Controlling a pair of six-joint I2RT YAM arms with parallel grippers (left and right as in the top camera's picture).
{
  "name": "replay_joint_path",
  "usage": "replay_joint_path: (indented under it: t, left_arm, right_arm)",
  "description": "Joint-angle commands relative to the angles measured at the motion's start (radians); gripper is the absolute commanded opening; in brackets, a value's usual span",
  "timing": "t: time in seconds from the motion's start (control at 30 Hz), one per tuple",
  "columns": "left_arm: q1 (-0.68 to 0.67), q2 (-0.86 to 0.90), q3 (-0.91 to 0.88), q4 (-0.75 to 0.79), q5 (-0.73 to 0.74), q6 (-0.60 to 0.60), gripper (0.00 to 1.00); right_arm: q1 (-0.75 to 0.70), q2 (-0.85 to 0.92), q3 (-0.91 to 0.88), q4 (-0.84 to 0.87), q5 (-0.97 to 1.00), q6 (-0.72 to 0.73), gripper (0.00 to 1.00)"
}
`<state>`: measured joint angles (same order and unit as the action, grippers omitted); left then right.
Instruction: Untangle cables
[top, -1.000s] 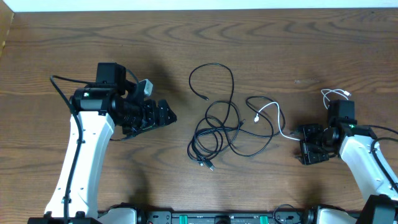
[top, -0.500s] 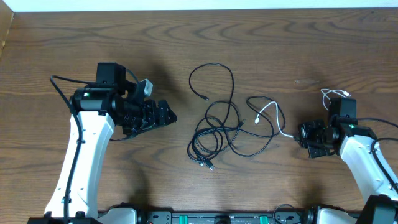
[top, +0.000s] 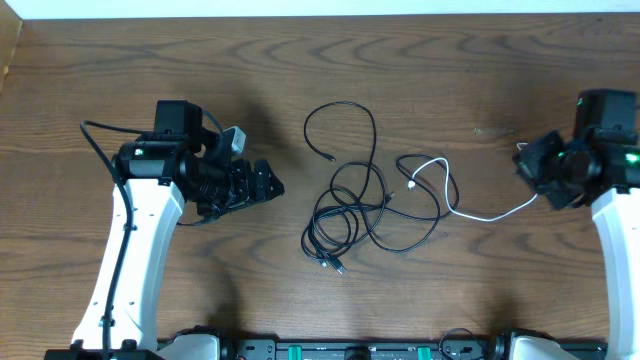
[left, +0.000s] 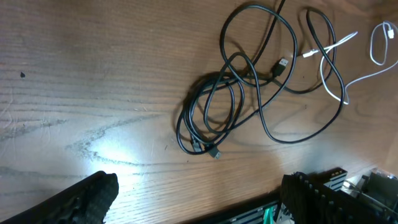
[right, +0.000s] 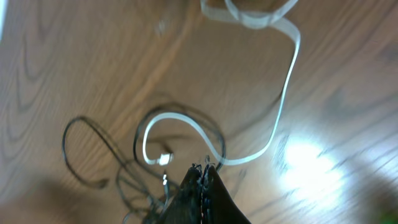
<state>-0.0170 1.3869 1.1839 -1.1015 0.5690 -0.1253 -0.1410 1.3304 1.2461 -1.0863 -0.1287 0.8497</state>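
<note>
A tangle of black cables (top: 345, 215) lies mid-table, with one loop reaching up toward the far side. A white cable (top: 490, 217) runs from that tangle out to the right, lying in a loose curve. My right gripper (top: 532, 170) is at the far right, shut and empty above the white cable; in the right wrist view the white cable lies beyond the pinched fingertips (right: 204, 168) with black loops (right: 87, 149) behind. My left gripper (top: 268, 185) hovers open left of the tangle, holding nothing. The left wrist view shows the black cables (left: 217, 106) and white cable (left: 336, 93) ahead of its gripper (left: 199, 199).
The wooden table (top: 450, 80) carries nothing but the cables. A black rail with green parts (top: 350, 350) runs along the near edge. A white wall strip (top: 300, 8) borders the far edge.
My right gripper closed and moved up and to the right. The left arm has not moved.
</note>
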Motion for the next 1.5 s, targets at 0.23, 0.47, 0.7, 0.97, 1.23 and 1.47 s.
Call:
replay_joint_path:
  t: [0.23, 0.47, 0.7, 0.97, 1.23, 1.47]
  left_arm:
    - [-0.002, 0.005, -0.004, 0.000, -0.006, 0.019, 0.89]
    - [-0.002, 0.005, -0.004, -0.001, -0.006, 0.016, 0.89]
    - [-0.002, 0.005, -0.004, 0.000, -0.006, 0.016, 0.89]
    - [-0.002, 0.005, -0.004, 0.000, -0.006, 0.017, 0.89]
    - [-0.002, 0.005, -0.004, 0.014, -0.006, 0.017, 0.89]
    - [-0.002, 0.005, -0.004, 0.014, -0.006, 0.017, 0.89]
  right_arm:
    - [0.008, 0.011, -0.077, -0.133, -0.088, 0.008, 0.99]
    - [0.028, 0.011, -0.297, -0.114, -0.125, 0.209, 0.99]
    - [0.028, 0.011, -0.498, 0.200, -0.125, 0.346, 0.99]
    - [0.037, 0.011, -0.597, 0.441, -0.125, 0.531, 0.95]
    - [0.075, 0.011, -0.622, 0.482, -0.064, 0.542, 0.90]
    - [0.104, 0.012, -0.622, 0.494, 0.017, 0.542, 0.90]
